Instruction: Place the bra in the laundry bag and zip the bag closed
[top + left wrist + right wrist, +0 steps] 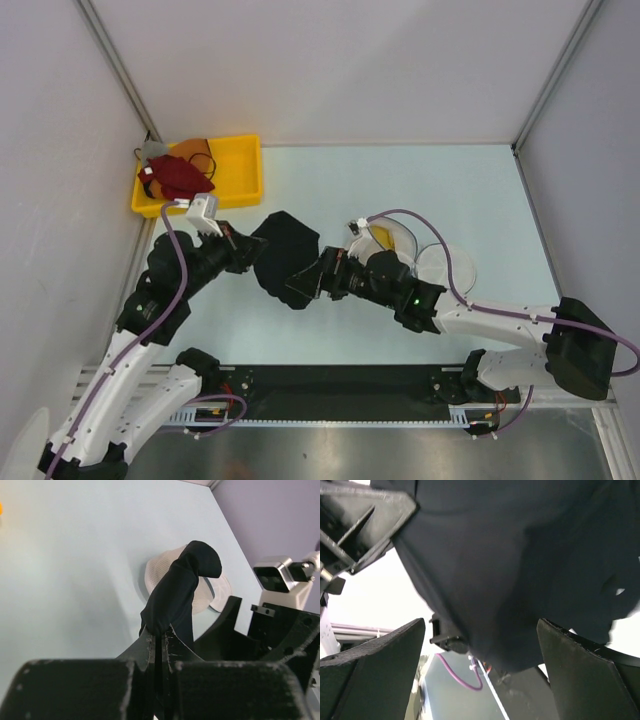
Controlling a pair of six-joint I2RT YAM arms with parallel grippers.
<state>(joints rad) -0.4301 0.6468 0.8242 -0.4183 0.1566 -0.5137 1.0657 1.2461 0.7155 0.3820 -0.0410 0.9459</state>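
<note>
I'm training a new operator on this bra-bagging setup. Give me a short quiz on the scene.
1. True or false: the left gripper is shut on the black bra.
2. The right gripper is: A) open, B) shut on the bra, C) shut on nothing.
3. Is the bra inside the laundry bag yet?
Key: 1 true; 2 A; 3 no, the bag lies open on the table, apart from the bra.

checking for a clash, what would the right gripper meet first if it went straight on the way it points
The black bra, held up by the shut left gripper straight ahead of the open right gripper; how near it hangs is unclear.
</note>
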